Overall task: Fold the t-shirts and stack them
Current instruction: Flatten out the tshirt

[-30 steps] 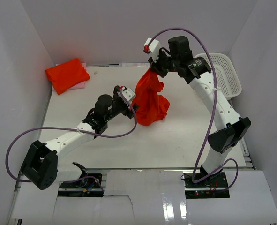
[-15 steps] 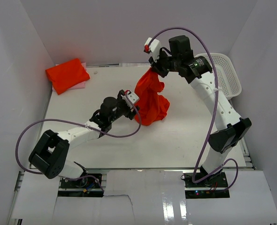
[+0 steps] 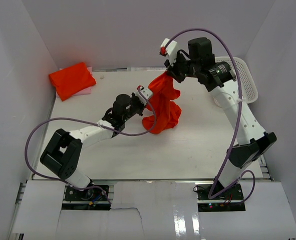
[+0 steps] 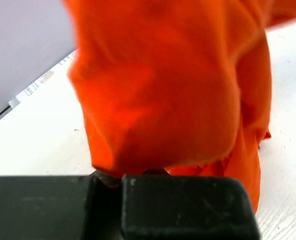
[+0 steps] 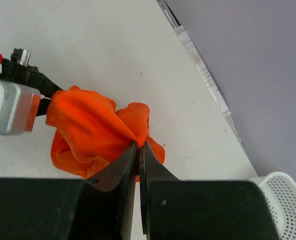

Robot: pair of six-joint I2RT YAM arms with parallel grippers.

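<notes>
A crumpled orange-red t-shirt (image 3: 163,110) hangs over the middle of the table, its lower part resting on the surface. My right gripper (image 3: 169,74) is shut on a pinch of fabric at its top; in the right wrist view the closed tips (image 5: 138,144) bite a fold of the t-shirt (image 5: 87,130). My left gripper (image 3: 146,96) is at the shirt's left edge, shut on a fold of the t-shirt (image 4: 163,85) right at its tips (image 4: 137,172). A second t-shirt (image 3: 71,80) lies folded at the back left corner.
A white mesh basket (image 3: 244,80) stands at the back right, its rim also in the right wrist view as the basket (image 5: 283,200). The folded shirt rests on a pink sheet (image 3: 85,91). White walls enclose the table on three sides.
My left gripper reached forward to the hanging shirt's left edge and shut on it. My right arm shifted slightly right and up, lifting the shirt's top.
</notes>
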